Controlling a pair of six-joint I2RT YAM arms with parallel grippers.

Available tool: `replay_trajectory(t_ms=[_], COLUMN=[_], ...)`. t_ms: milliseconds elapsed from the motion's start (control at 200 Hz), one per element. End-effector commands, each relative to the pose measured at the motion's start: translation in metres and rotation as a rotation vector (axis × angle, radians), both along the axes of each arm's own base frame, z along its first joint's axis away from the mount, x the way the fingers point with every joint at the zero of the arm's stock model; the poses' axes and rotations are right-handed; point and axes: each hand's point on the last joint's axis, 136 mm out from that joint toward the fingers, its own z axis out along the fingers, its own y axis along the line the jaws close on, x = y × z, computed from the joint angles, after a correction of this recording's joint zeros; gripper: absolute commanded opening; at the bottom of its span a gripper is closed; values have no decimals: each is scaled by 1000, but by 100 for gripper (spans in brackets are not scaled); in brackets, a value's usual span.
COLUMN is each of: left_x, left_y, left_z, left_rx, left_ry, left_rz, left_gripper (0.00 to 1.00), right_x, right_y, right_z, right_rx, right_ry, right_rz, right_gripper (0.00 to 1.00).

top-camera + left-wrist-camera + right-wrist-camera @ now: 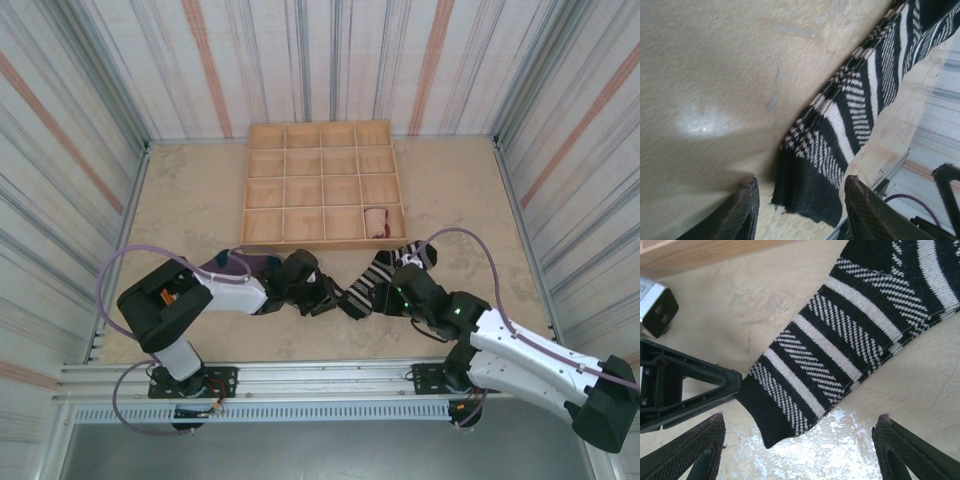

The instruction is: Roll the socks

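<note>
The black-and-white striped sock point(385, 270) lies flat on the table in front of the tray, its black cuff point(807, 192) toward the arms. My left gripper point(802, 200) stands open with that cuff end between its fingers, a gap on each side. My right gripper point(800, 442) hovers wide open over the same cuff point(762, 412), touching nothing. In the top view the left gripper point(322, 293) and right gripper point(393, 290) face each other across the sock's near end. A purple sock point(243, 262) lies partly under the left arm. A rolled peach sock point(375, 222) sits in a front-right tray compartment.
The wooden compartment tray point(320, 240) stands just behind the socks. One finger of the left gripper point(690, 385) reaches close to the cuff in the right wrist view. The metal rail point(300, 375) runs along the near table edge. Striped walls close in on three sides.
</note>
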Motion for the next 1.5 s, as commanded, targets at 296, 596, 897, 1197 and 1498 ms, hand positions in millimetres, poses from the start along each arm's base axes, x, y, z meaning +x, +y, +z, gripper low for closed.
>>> replay_trajectory(t_ms=[296, 596, 897, 1197, 1498], left_x=[0, -2, -14, -18, -20], left_y=[8, 37, 65, 68, 69], left_z=[-17, -13, -4, -6, -6], left_rx=[40, 53, 82, 84, 86], left_ry=[36, 39, 41, 54, 58], left_rz=[49, 79, 99, 91, 78], left_gripper=[18, 0, 0, 0, 0], right_x=[-7, -16, -31, -56, -52], right_y=[7, 33, 71, 118, 130], right_z=[-13, -15, -23, -23, -45], right_rx=[-63, -141, -248, -498, -721], right_ry=[-21, -112, -228, -483, -556], right_rz=[94, 258, 405, 590, 629], right_gripper=[72, 61, 60, 54, 51])
